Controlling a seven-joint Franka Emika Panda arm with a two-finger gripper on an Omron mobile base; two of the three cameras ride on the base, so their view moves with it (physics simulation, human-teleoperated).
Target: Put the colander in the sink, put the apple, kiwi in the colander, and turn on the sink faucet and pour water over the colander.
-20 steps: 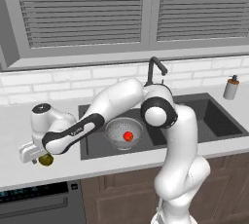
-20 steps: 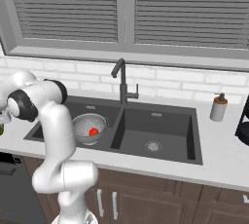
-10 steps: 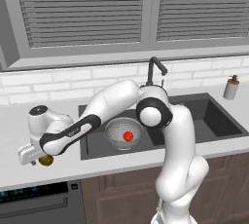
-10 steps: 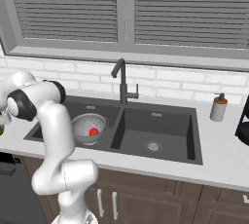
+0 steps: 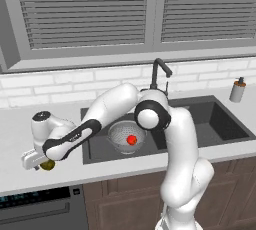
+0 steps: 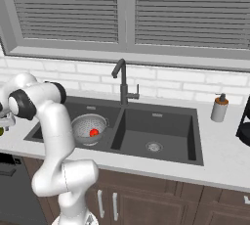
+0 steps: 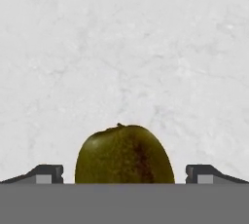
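The colander [image 5: 127, 136] sits in the left basin of the sink [image 5: 220, 124] with the apple [image 5: 131, 139] inside. The pincer [image 7: 124, 172], spread, straddles the kiwi [image 7: 124, 154] on the counter [image 7: 124, 47]; faucet [image 5: 159, 71] untouched.

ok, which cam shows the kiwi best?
Hand view: the kiwi sits large and centred between the end effector fingertips, with gaps both sides. Left base view shows a small sliver under the hand; right base view just a speck at the left edge.

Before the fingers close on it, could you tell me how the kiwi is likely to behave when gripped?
The kiwi looks round with dull skin, so it probably grips well. It sits free on the flat counter, so an uneven touch might roll it. The gripper straddles it with clear gaps, so a centred close seems likely.
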